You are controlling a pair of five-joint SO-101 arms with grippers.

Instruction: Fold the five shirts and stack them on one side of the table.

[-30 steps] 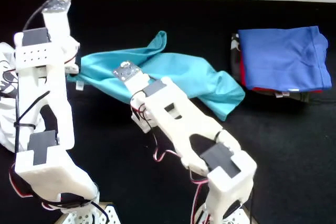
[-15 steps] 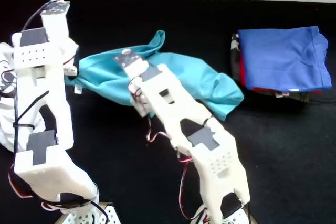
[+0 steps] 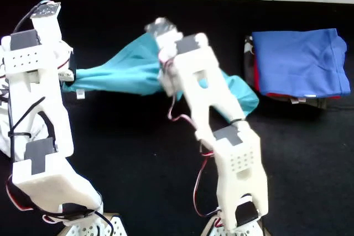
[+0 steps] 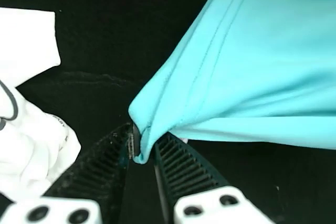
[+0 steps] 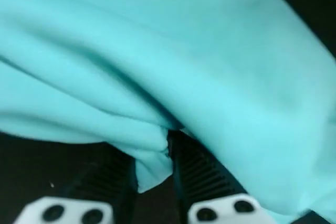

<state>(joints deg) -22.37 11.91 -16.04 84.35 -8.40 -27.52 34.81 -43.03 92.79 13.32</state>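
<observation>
A teal shirt (image 3: 127, 70) hangs stretched between both arms over the black table (image 3: 127, 153). My left gripper (image 4: 140, 148) is shut on one corner of the teal shirt (image 4: 252, 77), at the left in the high view (image 3: 67, 78). My right gripper (image 5: 157, 163) is shut on a fold of the teal shirt (image 5: 157, 51), at the far middle in the high view (image 3: 164, 45). The rest of the cloth trails down to the right (image 3: 238, 95). A white shirt (image 4: 26, 124) lies crumpled at the table's left edge (image 3: 6, 136).
A stack of folded shirts with a blue one (image 3: 298, 62) on top sits at the right, red (image 3: 276, 93) and dark layers under it. Bare black cloth lies in front of the arms and at the front right (image 3: 310, 169).
The right arm has swung toward the far side and lifted its hold of the teal shirt. The cloth now hangs taut between the two grippers; the left arm shifted slightly left.
</observation>
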